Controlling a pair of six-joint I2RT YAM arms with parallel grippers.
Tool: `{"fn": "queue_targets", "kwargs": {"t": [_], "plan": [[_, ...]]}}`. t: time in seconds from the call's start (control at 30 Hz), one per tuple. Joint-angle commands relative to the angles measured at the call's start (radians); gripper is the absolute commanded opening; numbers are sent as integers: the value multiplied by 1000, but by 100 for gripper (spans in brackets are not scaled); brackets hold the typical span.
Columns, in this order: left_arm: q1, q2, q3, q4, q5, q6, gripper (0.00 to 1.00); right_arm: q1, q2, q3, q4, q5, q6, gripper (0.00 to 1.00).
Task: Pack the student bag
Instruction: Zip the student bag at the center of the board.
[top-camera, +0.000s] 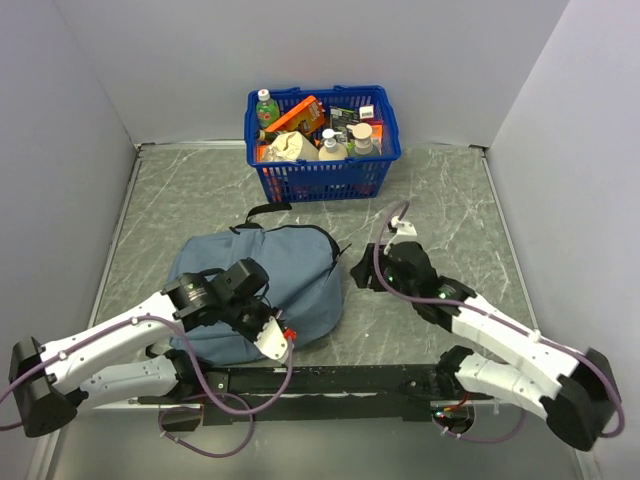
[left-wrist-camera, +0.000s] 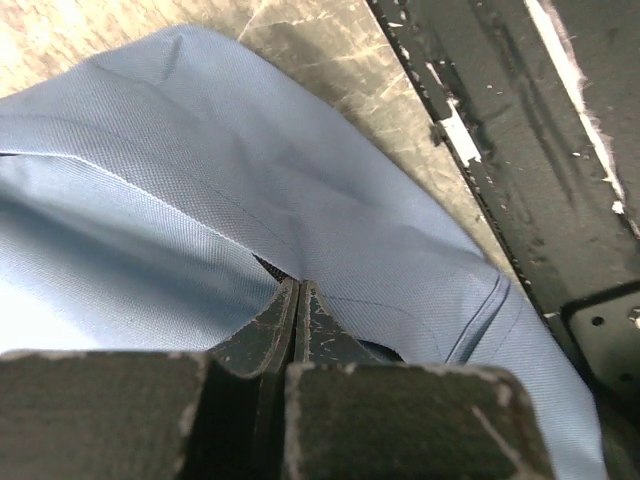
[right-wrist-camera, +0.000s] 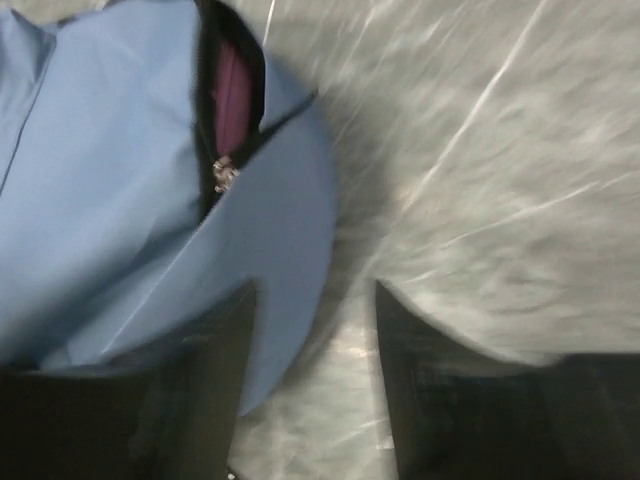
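**Left arm.** Reaches from its base at the near-left corner over the student bag (top-camera: 285, 275), wrist bent down toward the bag's near edge. Left fingers (left-wrist-camera: 297, 292) are pressed together, clamped on a pinch of grey-blue fabric that folds in toward their tips. In the top view the left gripper (top-camera: 280, 340) sits on the bag's near right corner.

**Right arm.** Extends from the near-right corner, forearm angled inward. Right gripper (top-camera: 358, 270) is raised, just beside the bag's right edge. Right fingers (right-wrist-camera: 225, 360) stand apart with nothing between them but bare counter (right-wrist-camera: 480, 150) and the bag's rounded edge; the left-hand finger overlaps the bag's rim.

**Student bag.** Lies flat on the counter (top-camera: 180, 200) between the two arms. The zip opening (right-wrist-camera: 232, 90) gapes, showing something pink-purple inside.

**Blue basket** (top-camera: 323, 180). At the far edge, filled with goods, well apart from the bag.
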Motion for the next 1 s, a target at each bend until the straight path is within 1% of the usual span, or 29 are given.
{"fn": "queue_targets", "kwargs": {"t": [0.0, 0.03, 0.07, 0.13, 0.17, 0.23, 0.3, 0.4, 0.43, 0.5, 0.53, 0.57, 0.63, 0.67, 0.7, 0.77, 0.87, 0.93, 0.97], "plan": [[-11, -97, 32, -159, -12, 14, 1, -71, 134, 32, 187, -245, 159, 68], [-11, -117, 23, -175, -41, 23, 1, -75, 158, 40, 210, -273, 176, 72], [-11, -157, 5, -190, -60, 28, 1, -76, 176, 46, 270, -313, 196, 73], [-11, -188, -17, -218, -92, 34, 1, -76, 209, 35, 334, -339, 245, 73], [-11, -214, -40, -230, -113, 37, 1, -78, 216, 26, 412, -356, 261, 73], [-11, -240, -70, -241, -118, 28, 1, -91, 248, 11, 468, -379, 308, 73], [-11, -249, -78, -229, -108, -6, 1, -101, 294, 9, 537, -429, 363, 70], [-11, -239, -78, -186, -103, -44, 1, -101, 316, 0, 594, -448, 397, 65], [-11, -219, -69, -169, -101, -50, 1, -101, 316, -2, 589, -445, 402, 65], [-11, -196, -55, -139, -103, -96, 7, -101, 308, -2, 545, -433, 401, 62], [-11, -171, -34, -125, -101, -109, 11, -101, 301, -3, 527, -424, 395, 61], [-11, -160, -23, -102, -98, -127, 19, -99, 282, -8, 514, -416, 390, 60], [-11, -125, 14, -59, -85, -161, 24, -99, 258, -29, 488, -390, 385, 57], [-11, -113, 27, -7, -78, -203, 27, -99, 236, -35, 485, -384, 382, 55], [-11, -94, 44, 16, -69, -228, 32, -99, 229, -45, 479, -376, 376, 54], [-11, -39, 92, 56, -34, -291, 35, -99, 215, -40, 433, -358, 356, 54], [-12, 36, 136, 153, 12, -371, 35, -98, 199, -54, 387, -331, 344, 52], [-16, 85, 147, 233, 34, -397, 35, -98, 184, -83, 402, -327, 347, 50], [-28, 100, 146, 265, 34, -434, 35, -99, 169, -106, 423, -322, 354, 49]]}}
